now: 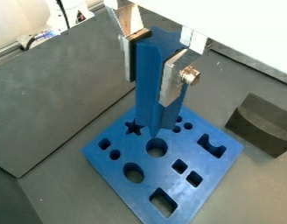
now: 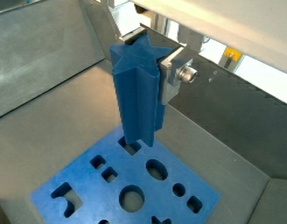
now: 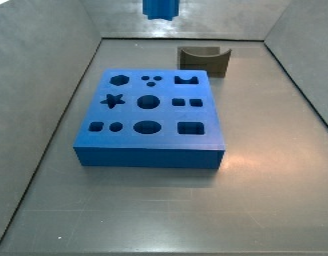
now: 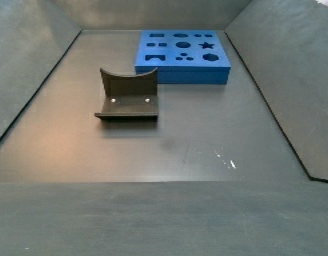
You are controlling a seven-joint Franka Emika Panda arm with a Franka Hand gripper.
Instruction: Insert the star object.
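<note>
The end effector (image 2: 157, 52) is clamped on the star object (image 2: 139, 96), high above the block (image 1: 164, 162). It should align the peg's points with the star hole (image 1: 134, 128) below, then descend straight.

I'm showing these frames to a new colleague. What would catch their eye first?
Most striking is the tall blue star peg clamped in the gripper, hanging upright above the blue block; a side view catches only its lower tip at the frame's top edge. Next comes the block itself, lying flat on the floor with its many shaped holes, then the dark olive curved piece resting apart from it.
</note>
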